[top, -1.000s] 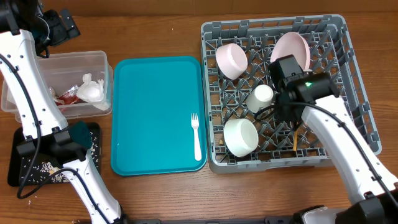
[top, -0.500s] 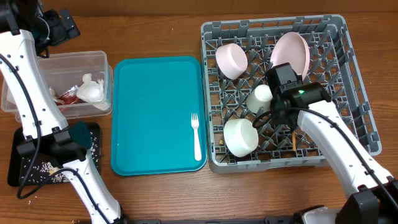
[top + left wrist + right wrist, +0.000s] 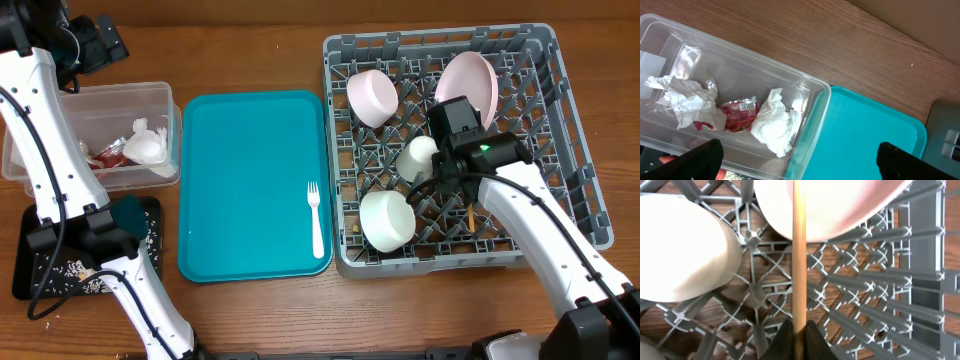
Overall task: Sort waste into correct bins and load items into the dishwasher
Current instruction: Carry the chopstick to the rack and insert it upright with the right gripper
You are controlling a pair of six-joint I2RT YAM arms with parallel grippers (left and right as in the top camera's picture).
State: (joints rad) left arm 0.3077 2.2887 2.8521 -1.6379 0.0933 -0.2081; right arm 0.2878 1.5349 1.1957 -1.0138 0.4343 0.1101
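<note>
From where I stand, the right gripper (image 3: 799,330) is pinched tight on a thin wooden stick (image 3: 799,255). The stick runs straight out ahead of its fingers over the grey dish rack (image 3: 900,280). Its far part crosses in front of the pale pink plate (image 3: 840,205), and the small white cup (image 3: 420,155) sits just to one side of the gripper. The left gripper (image 3: 808,159) hangs spread wide with nothing in it. Below it lies the clear tub (image 3: 812,92), holding crumpled napkins (image 3: 775,122) and a red wrapper (image 3: 737,114), with the teal tray (image 3: 870,135) alongside. The white fork (image 3: 316,218) lies on that tray, well apart from both grippers.
</note>
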